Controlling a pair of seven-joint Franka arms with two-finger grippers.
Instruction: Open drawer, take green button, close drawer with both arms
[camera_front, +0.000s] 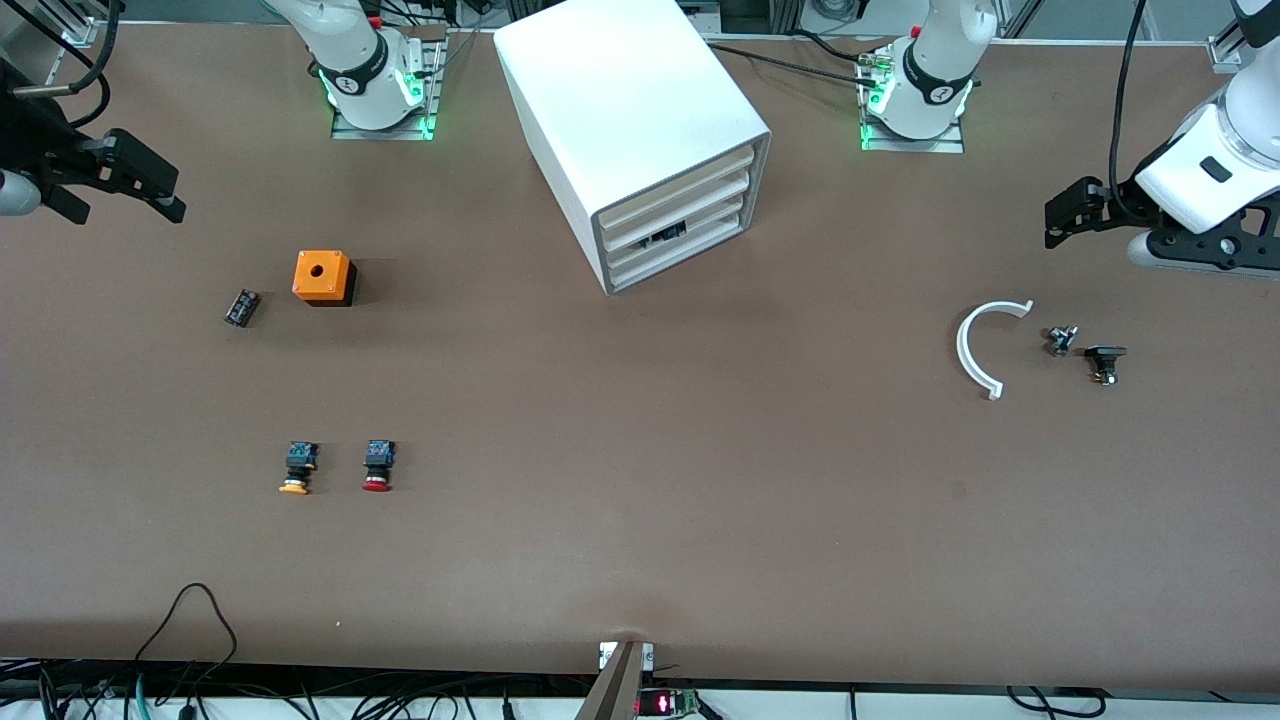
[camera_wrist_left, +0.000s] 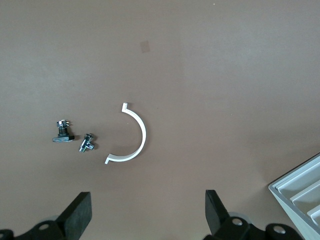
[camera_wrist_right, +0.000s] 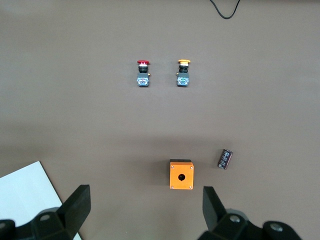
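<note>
The white box cabinet (camera_front: 620, 100) stands at the middle of the table near the arms' bases. Its four drawers (camera_front: 676, 216) with cream-white front strips are all shut. Something small and dark shows in a gap between two drawer fronts (camera_front: 666, 236). The green-capped button is hidden. My left gripper (camera_front: 1066, 214) hangs open and empty over the table at the left arm's end; a cabinet corner (camera_wrist_left: 296, 196) shows in its wrist view. My right gripper (camera_front: 128, 186) hangs open and empty over the right arm's end; its wrist view shows the cabinet top (camera_wrist_right: 24, 191).
An orange box with a hole (camera_front: 322, 277) and a small black part (camera_front: 242, 307) lie toward the right arm's end. A yellow-capped button (camera_front: 297, 467) and a red-capped button (camera_front: 378, 465) lie nearer the camera. A white curved piece (camera_front: 976, 350) and two small metal parts (camera_front: 1060, 340) (camera_front: 1105, 362) lie below my left gripper.
</note>
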